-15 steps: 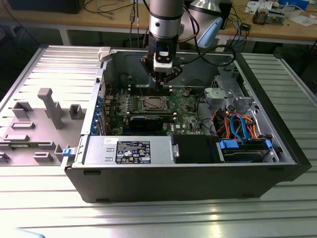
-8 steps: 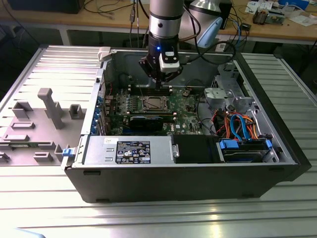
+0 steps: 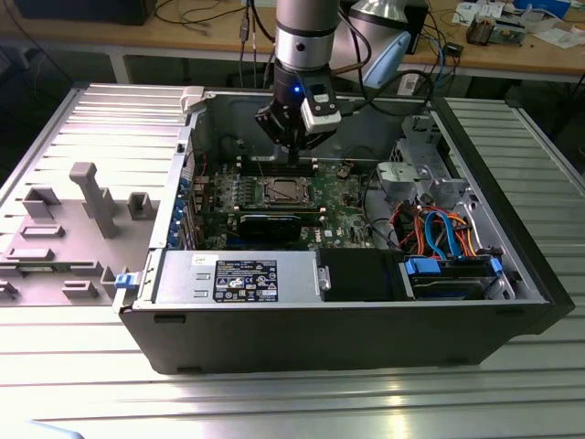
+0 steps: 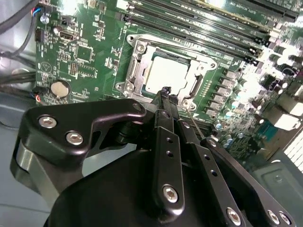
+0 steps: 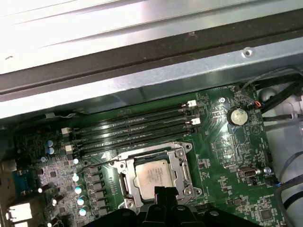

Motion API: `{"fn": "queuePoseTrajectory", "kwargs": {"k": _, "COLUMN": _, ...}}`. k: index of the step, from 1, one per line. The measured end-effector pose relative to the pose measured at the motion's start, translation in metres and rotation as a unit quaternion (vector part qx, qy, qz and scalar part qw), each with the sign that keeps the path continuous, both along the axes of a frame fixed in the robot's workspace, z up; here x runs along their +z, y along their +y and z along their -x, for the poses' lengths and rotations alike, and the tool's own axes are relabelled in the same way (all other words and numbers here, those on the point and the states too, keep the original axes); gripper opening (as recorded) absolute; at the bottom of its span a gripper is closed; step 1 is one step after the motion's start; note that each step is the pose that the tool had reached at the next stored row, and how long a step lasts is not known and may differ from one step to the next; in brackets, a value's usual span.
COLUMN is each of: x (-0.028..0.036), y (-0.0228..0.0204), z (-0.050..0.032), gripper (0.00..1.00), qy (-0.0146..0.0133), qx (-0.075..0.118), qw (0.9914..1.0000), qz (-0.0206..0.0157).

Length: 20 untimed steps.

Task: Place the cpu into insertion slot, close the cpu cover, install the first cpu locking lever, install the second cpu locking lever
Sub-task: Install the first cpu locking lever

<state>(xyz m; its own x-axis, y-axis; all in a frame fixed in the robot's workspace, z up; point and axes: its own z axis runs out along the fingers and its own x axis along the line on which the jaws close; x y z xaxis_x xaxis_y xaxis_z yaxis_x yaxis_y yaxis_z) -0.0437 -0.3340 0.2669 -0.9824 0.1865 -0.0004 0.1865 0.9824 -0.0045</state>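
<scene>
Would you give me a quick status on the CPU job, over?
Gripper shut, hovering at the slot rim. Cpu seated in slot, cover looks down. Nothing blocking it.

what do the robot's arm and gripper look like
The arm is a silver-grey cylinder with a black band and a small blue light near its end. A white box-shaped module is mounted at the wrist. The gripper is matte black, built of angular plates and slim linkage bars dotted with silver screw heads.

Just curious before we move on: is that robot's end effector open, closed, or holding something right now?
End effector: closed, nothing held between its fingers.
</scene>
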Motion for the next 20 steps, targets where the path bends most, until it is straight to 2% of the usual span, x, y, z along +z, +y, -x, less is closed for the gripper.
{"fn": "queuePoseTrajectory", "kwargs": {"k": 1, "x": 0.0000, "y": 0.0000, "z": 0.0000, "gripper": 0.11, "qy": 0.0000, "qx": 0.019, "qw": 0.99982, "qz": 0.0000}}
{"fn": "queuePoseTrajectory", "kwargs": {"k": 2, "x": 0.0000, "y": 0.0001, "z": 0.0000, "gripper": 0.11, "qy": 0.0000, "qx": 0.030, "qw": 0.99954, "qz": 0.0000}}
{"fn": "queuePoseTrajectory", "kwargs": {"k": 6, "x": 0.0000, "y": 0.0002, "z": 0.0000, "gripper": 0.11, "qy": 0.0000, "qx": 0.058, "qw": 0.99829, "qz": 0.0000}}
{"fn": "queuePoseTrajectory", "kwargs": {"k": 20, "x": 0.0000, "y": 0.0002, "z": 0.0000, "gripper": 0.11, "qy": 0.0000, "qx": 0.059, "qw": 0.99823, "qz": 0.0000}}
